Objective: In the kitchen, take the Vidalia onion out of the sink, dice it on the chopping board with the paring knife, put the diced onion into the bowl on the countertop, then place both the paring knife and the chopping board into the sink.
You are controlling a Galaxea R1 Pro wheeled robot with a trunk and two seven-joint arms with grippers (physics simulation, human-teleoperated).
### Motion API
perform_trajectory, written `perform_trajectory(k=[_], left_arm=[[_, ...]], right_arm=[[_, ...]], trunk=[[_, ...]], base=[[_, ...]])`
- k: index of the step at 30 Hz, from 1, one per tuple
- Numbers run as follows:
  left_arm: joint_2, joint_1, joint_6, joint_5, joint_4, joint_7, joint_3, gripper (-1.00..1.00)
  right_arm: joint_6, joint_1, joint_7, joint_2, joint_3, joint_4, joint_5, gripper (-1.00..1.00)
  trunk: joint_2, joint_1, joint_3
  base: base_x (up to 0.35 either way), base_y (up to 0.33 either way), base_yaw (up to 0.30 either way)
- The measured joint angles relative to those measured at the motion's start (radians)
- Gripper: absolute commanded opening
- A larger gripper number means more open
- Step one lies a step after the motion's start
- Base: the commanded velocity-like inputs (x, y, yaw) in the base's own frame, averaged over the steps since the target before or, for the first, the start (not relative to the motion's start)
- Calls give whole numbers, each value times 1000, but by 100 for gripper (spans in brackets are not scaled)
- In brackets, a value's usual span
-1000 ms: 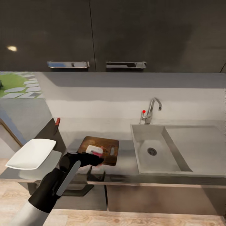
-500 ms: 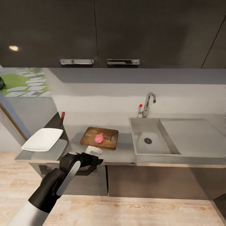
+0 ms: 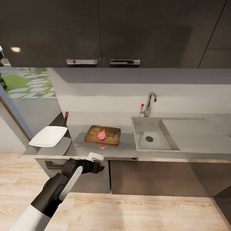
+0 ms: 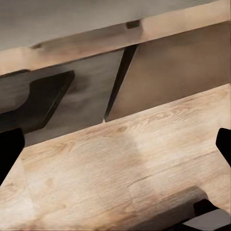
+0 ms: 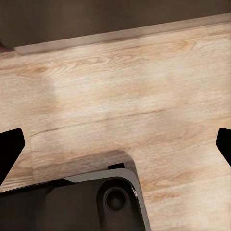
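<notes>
1. One arm, the robot's left, reaches forward in the head view; the left gripper sits at the front edge of the countertop, in front of and below the chopping board. Its fingers are too blurred in the head view to judge, but in the left wrist view the two dark fingertips stand far apart at opposite sides with nothing between them, so the jaws are released.
2. Right gripper: in the right wrist view its fingertips are likewise spread wide and empty, over the wooden floor.
3. Chopping board: lies flat on the countertop, just left of the sink and apart from it. Its long axis runs roughly parallel to the counter's front edge, slightly skewed; a handle slot shows at the end toward the sink.
4. Onion: a pink piece rests near the middle of the board, beyond the left gripper, well clear of it. A pink smear shows on the countertop just in front of the board; what it is cannot be told.
5. Bowl: white, on the left end of the worktop, to the left of the gripper and the board.
6. Paring knife: only a reddish handle is discernible, standing near the back left corner, behind the bowl; the blade's direction cannot be told.
7. Sink: basin with round drain, drainboard to its right, tap behind.
</notes>
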Motion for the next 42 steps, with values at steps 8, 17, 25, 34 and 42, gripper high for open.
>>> perform_trajectory(k=[8, 17, 25, 34, 42], left_arm=[[4, 91, -110, 0, 59, -4, 0, 100], [66, 254, -426, -2, 95, -6, 0, 100], [119, 493, -833, -6, 90, -2, 1, 100], [178, 673, -1118, -4, 103, -1, 3, 100], [209, 811, -1425, 0, 185, 1, 5, 100]], right_arm=[[0, 0, 0, 0, 0, 0, 0, 100], [0, 0, 0, 0, 0, 0, 0, 100], [1, 0, 0, 0, 0, 0, 0, 100], [0, 0, 0, 0, 0, 0, 1, 100], [0, 0, 0, 0, 0, 0, 0, 100]], trunk=[[0, 0, 0], [0, 0, 0], [0, 0, 0], [0, 0, 0], [0, 0, 0]], base=[[-1, 0, 0], [0, 0, 0], [0, 0, 0], [0, 0, 0], [0, 0, 0]])
